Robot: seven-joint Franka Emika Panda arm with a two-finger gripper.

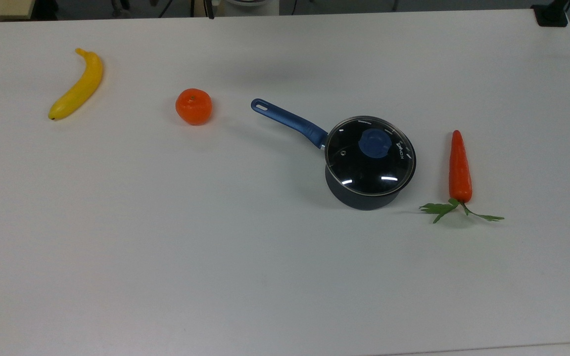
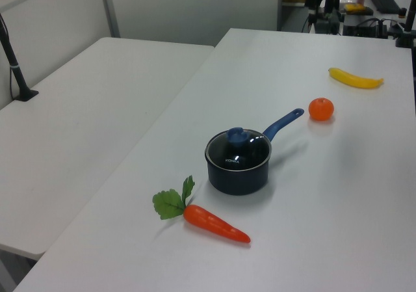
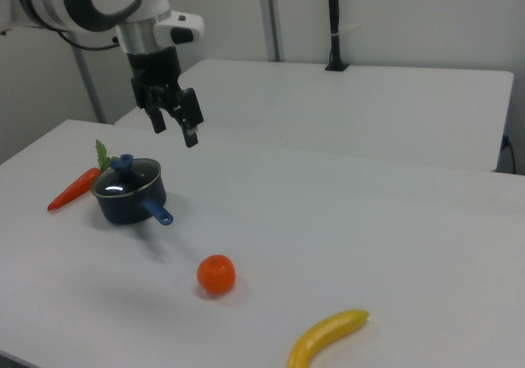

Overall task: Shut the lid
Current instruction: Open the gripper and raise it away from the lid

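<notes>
Overhead, lid point(image 1: 370, 157) sits flat on saucepan point(image 1: 359, 195), knob up. Right view adds gripper point(image 3: 175, 124): aloft, jaws apart, holding nothing

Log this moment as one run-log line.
round clear glass lid with blue knob: seated on dark saucepan with blue handle | gripper: open, empty, raised above the table, apart from lid | task: lid closed
</notes>
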